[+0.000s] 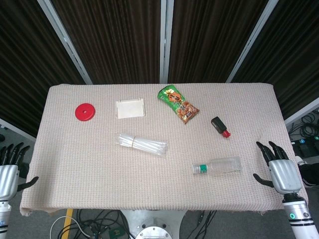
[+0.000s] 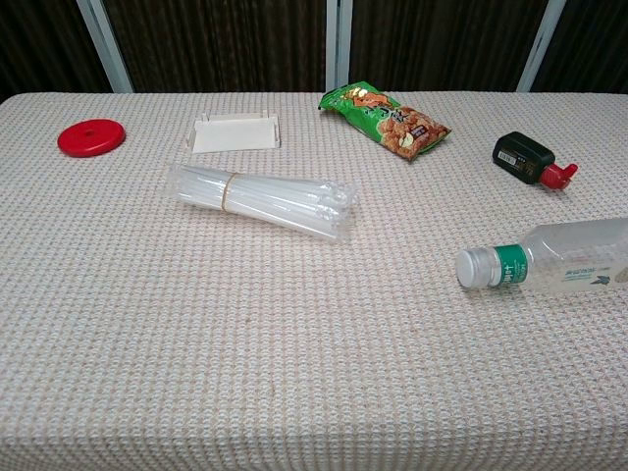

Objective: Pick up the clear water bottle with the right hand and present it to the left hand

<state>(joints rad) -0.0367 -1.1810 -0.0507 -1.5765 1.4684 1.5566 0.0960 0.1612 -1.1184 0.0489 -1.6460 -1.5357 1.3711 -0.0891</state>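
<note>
Head view. Right hand (image 1: 280, 167): at the right edge of the table (image 1: 75, 164), over the cloth's near corner, back of the hand up, fingers spread and pointing away from the robot, thumb out toward the table; holds nothing. Left hand (image 1: 9, 172): at the left edge, off the near left corner, partly cut by the frame, fingers apart and pointing away, thumb out to the side; holds nothing. Clear water bottle (image 1: 218, 167): lying on its side on the cloth in the near right part of the table, white cap and green neck band toward the left, base toward the right hand; near that hand but apart from it. No liquid can be made out inside. Small black bottle with red cap (image 1: 220, 126): lying beyond the water bottle. Green snack packet (image 1: 178, 103): sealed, far centre. Bundle of clear straws (image 1: 142, 144): bagged, mid-table. White card holder (image 1: 130, 108) and red disc (image 1: 84, 111): far left.

Chest view. Neither hand shows. Water bottle at the right edge, cut by the frame, cap pointing left, label facing up, looks empty. Straw bundle banded near its left end.
</note>
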